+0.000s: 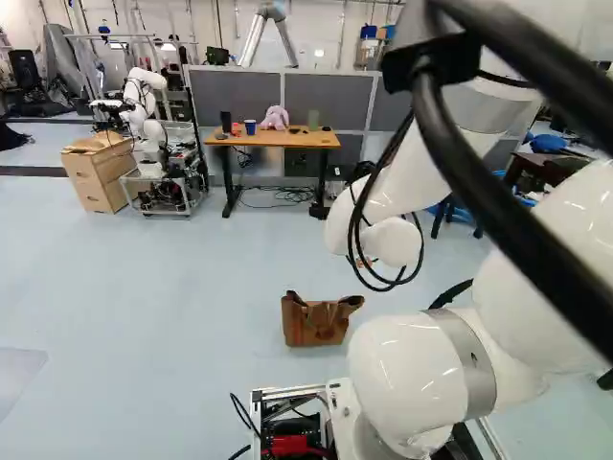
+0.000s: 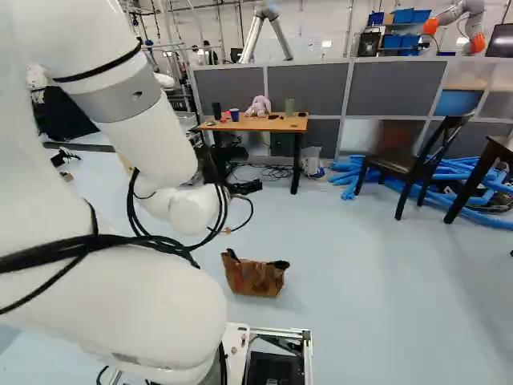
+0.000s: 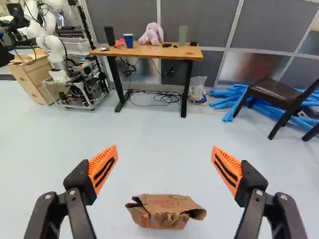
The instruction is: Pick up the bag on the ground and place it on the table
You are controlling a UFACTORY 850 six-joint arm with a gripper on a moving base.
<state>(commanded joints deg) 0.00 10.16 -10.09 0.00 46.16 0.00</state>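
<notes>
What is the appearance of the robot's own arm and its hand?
The arm is glossy white and rounded, with silver-grey bands and black cables. The hand is black, with two jointed fingers whose ribbed orange pads carry black slots.

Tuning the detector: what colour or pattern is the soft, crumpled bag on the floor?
The bag is brown with some reddish marks; best in the wrist view.

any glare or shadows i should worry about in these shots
left base view: small bright glints on the arm's glossy white shell; wrist view: hazy sheen on the low partition panel behind the chair; right base view: similar sheen there, and only a faint, soft shadow on the floor by the bag
</notes>
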